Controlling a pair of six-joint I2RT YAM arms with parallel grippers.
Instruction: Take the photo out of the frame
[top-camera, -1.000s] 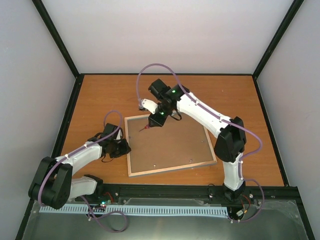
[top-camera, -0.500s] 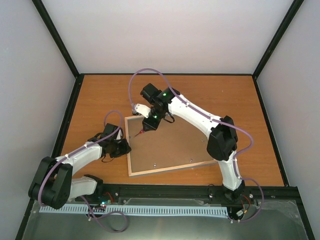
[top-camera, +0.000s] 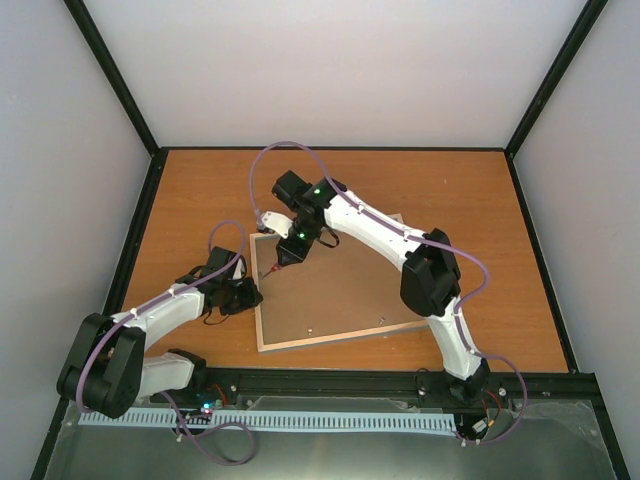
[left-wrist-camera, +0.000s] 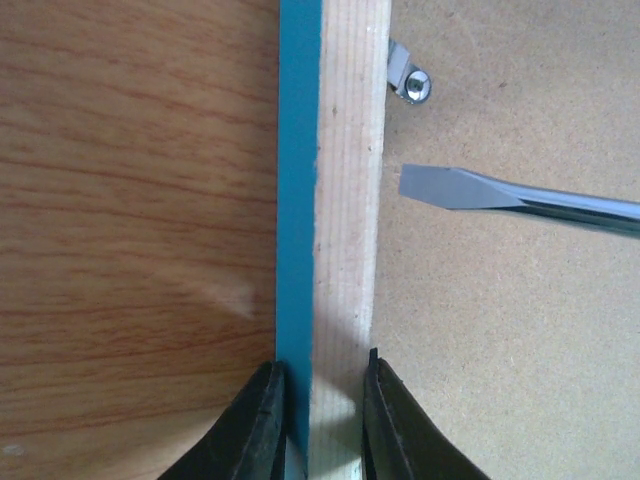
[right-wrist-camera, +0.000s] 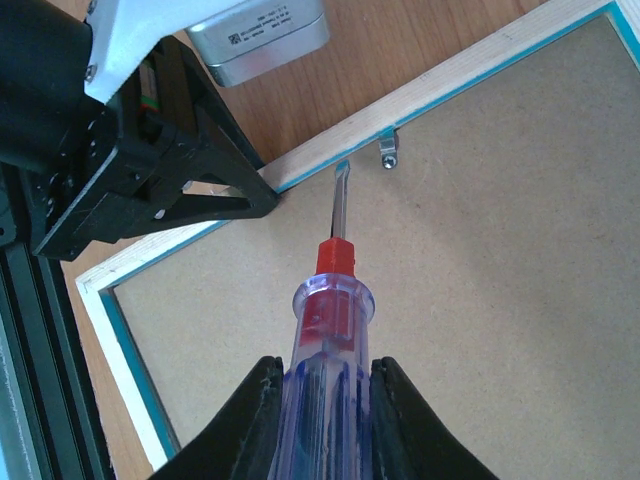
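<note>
The frame (top-camera: 345, 338) lies back side up on the bench (top-camera: 200, 190), in the centre of the top view and turned a little askew to the bench's edges. It is a large rectangle with a thin pale-wood rail all round, a narrow light-blue outer face along that rail, and a plain brown backing board (right-wrist-camera: 470, 300) filling the middle. The left end effector (left-wrist-camera: 320, 400) pinches the frame's left rail, one finger on the blue outer side and the other on the inner, board side. The right end effector (right-wrist-camera: 325, 385) is clamped on the clear bluish handle of a screwdriver (right-wrist-camera: 331, 300) with a red collar; its flat blade points to the upper left part of the frame, the tip just beside a small metal clip (right-wrist-camera: 388, 150) that sits where the board meets the rail. By count: one frame, one backing board, one screwdriver, two arms with one end effector each, and one clip seen clearly. Two tiny specks near the board's lower edge in the top view are too small to tell.
</note>
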